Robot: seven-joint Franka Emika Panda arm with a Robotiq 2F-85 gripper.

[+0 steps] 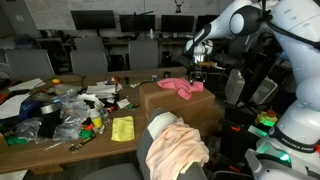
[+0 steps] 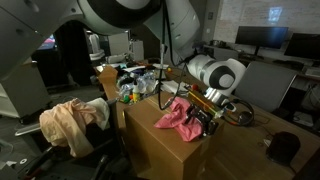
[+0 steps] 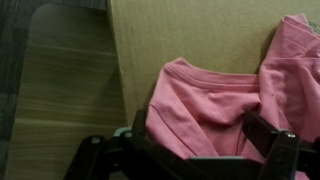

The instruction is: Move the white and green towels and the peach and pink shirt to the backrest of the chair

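Observation:
A pink shirt [image 1: 182, 88] lies crumpled on top of a cardboard box [image 1: 200, 112]; it also shows in the exterior view [image 2: 176, 116] and fills the lower right of the wrist view [image 3: 215, 100]. My gripper [image 1: 197, 70] is right over it, open, with one finger on each side of the cloth [image 3: 200, 150]. A peach garment [image 1: 178, 150] hangs over the chair backrest, also in the exterior view [image 2: 66, 124], with a white cloth [image 1: 160, 124] beside it. A yellow-green towel [image 1: 122, 128] lies flat on the wooden table.
The table [image 1: 60, 150] is crowded with plastic wrap, bottles and small items [image 1: 70, 108]. Office chairs and monitors [image 1: 105, 20] stand behind. The box top [image 3: 190, 30] is bare beyond the shirt. My own robot base [image 1: 295, 120] stands close by.

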